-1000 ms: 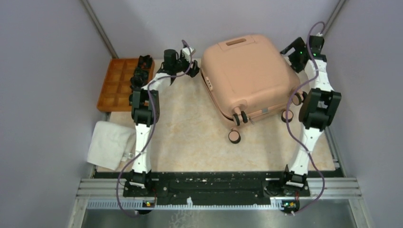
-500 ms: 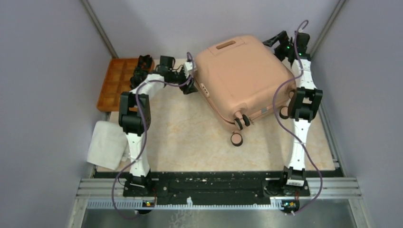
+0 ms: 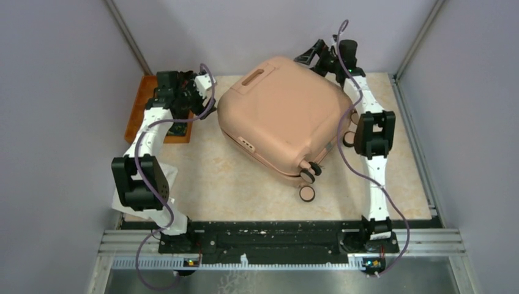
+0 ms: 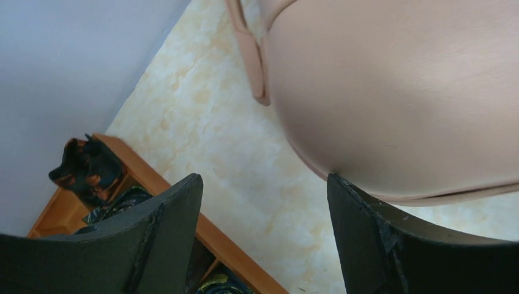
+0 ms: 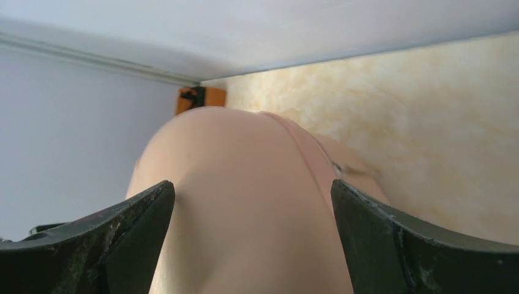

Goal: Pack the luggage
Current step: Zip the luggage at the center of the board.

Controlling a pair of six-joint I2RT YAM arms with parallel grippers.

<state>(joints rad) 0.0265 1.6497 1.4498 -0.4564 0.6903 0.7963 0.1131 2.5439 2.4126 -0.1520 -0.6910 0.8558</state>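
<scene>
Two arms flank the luggage [image 3: 278,116] in the top view. The peach-pink case lies shut and skewed on the marbled table [image 3: 232,184], its handle toward the back wall. The left gripper [image 3: 197,93] hovers between the case's left corner and the orange tray [image 3: 136,116]. The right gripper [image 3: 309,55] sits at the case's far right corner. One of the case's own wheels juts out at the near corner.

In the left wrist view, the left gripper [image 4: 263,184] is spread wide and holds nothing. The luggage [image 4: 398,92] bulges in just beyond its right finger. The tray [image 4: 214,236], with dark items [image 4: 85,168] inside, lies near the left finger.

In the right wrist view, the right gripper [image 5: 251,187] is also spread wide, with the rounded shell of the luggage [image 5: 232,153] filling the gap between its fingers. Whether they touch the shell cannot be told.

The likely risks are these. The smooth, curved shell offers little purchase, so a push from the right may slip off. A push that does carry may drive the case into the left arm or the tray.
</scene>
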